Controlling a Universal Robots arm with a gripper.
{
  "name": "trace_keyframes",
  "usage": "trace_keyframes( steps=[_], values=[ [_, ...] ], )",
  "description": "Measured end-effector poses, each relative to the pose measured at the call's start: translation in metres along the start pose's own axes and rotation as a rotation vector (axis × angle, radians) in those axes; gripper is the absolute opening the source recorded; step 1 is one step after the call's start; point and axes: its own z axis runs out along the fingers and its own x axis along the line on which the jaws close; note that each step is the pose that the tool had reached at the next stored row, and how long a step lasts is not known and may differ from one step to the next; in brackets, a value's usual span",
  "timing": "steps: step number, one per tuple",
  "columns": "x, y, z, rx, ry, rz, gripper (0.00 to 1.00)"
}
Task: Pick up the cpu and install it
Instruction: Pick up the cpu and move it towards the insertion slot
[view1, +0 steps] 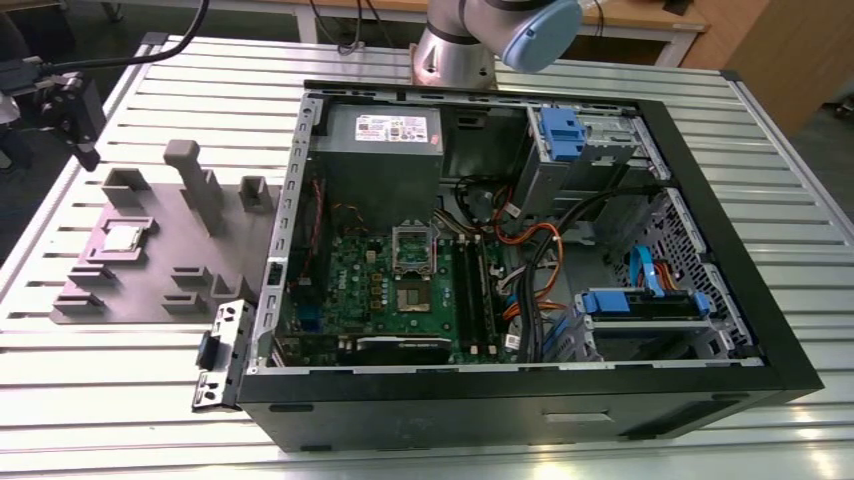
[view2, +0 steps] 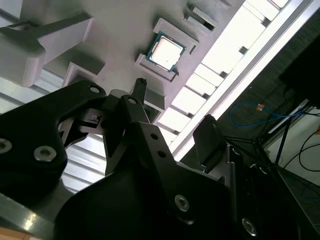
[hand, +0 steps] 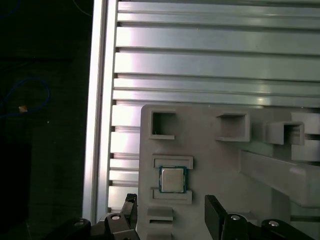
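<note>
The cpu (view1: 124, 236) is a small flat square chip with a dull silver top and a thin green rim. It lies at the exterior view's left, in a shallow seat on a grey fixture plate (view1: 147, 285), framed by 2 low ledges. Being square, it has no long axis. Its metal top faces up and its edges run parallel to the plate's edges.

Hollow grey blocks (view1: 128, 184) and a tall post (view1: 187, 165) rise from the same plate near the chip. At the middle of the exterior view, well apart from it, an open computer case (view1: 694, 200) lies on the slatted metal table (view1: 120, 390). Inside the case are the motherboard (view1: 387, 290) and its shiny socket frame (view1: 411, 243).

In the first wrist view the gripper (hand: 170, 198) hangs above the plate with its 2 black fingers (hand: 131, 200) spread wide and holding nothing. The chip shows between them, untouched.
</note>
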Motion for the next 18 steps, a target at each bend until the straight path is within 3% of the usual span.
trace_keyframes(
  steps=[14,18],
  values=[
    [0.0008,0.0000,0.0004,0.0000,0.0001,0.000,0.65],
    [0.0015,-0.0006,0.0056,0.0001,0.0001,-0.002,0.65]
  ],
)
